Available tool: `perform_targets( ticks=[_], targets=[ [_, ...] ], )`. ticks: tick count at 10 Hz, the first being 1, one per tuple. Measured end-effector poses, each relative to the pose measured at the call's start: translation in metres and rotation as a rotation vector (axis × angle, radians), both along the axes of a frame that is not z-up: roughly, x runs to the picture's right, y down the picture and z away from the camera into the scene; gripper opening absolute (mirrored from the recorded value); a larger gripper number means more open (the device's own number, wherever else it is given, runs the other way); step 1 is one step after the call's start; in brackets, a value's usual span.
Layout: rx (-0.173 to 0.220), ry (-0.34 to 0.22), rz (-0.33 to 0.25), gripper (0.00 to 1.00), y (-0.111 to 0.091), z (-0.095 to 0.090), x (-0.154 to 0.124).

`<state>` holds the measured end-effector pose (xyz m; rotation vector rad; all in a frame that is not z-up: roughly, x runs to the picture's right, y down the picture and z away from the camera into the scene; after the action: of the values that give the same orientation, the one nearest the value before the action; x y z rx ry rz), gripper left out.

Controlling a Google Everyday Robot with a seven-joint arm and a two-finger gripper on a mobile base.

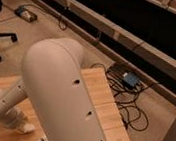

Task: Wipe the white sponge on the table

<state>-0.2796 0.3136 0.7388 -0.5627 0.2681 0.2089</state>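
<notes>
gripper is low over the table, front-left, past the bulky arm. Can't tell its grip state. white sponge can't be made out. Likely light, soft, squashy: pinch across the short sides, press flat.

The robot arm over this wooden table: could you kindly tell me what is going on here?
A robot's white arm bends down over the light wooden table, filling most of the view. Its tool is low at the lower left, close to the tabletop. The white sponge cannot be made out; the arm hides much of the table. A blue box and cables lie on the floor beyond.
</notes>
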Motion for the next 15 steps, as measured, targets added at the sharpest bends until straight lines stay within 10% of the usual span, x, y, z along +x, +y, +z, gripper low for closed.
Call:
perform_targets(
  ticks=[15],
  targets=[
    [0.02, 0.1, 0.076, 0.0, -0.052, 0.033, 0.041]
  ],
)
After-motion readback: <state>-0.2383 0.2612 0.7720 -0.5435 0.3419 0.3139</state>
